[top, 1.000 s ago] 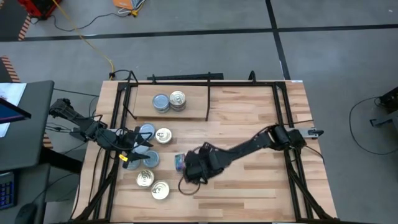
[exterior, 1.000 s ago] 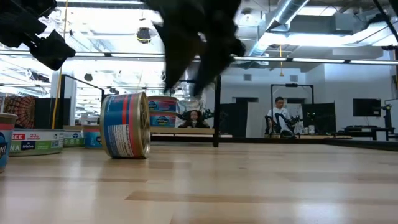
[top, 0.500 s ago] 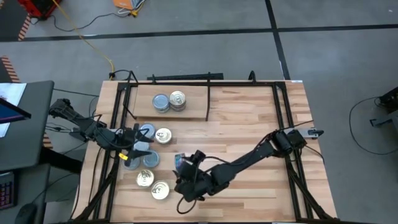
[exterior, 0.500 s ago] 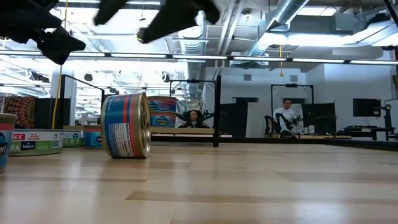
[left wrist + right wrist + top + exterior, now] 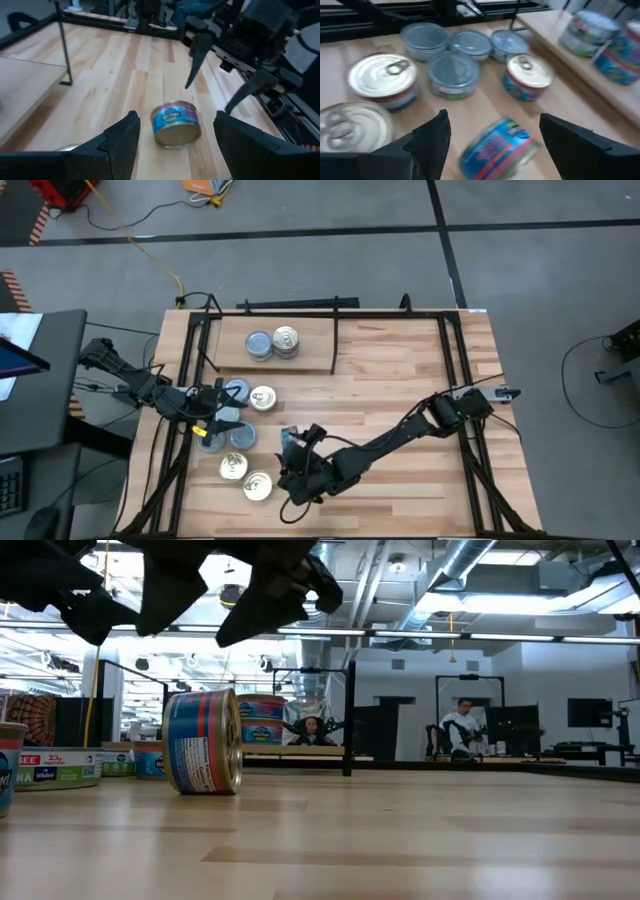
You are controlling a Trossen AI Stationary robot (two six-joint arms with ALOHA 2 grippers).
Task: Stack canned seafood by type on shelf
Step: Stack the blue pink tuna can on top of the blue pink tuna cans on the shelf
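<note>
I have the right gripper (image 5: 296,470), fingers apart, above 1 blue tin (image 5: 289,442) lying on its side near the bench's middle; the left gripper (image 5: 222,420) gapes too.

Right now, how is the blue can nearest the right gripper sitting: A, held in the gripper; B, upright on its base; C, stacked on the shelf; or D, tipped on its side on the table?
D: the blue can rests on its curved side on the table, its flat end facing sideways, with the open right gripper above it and not holding it.
</note>
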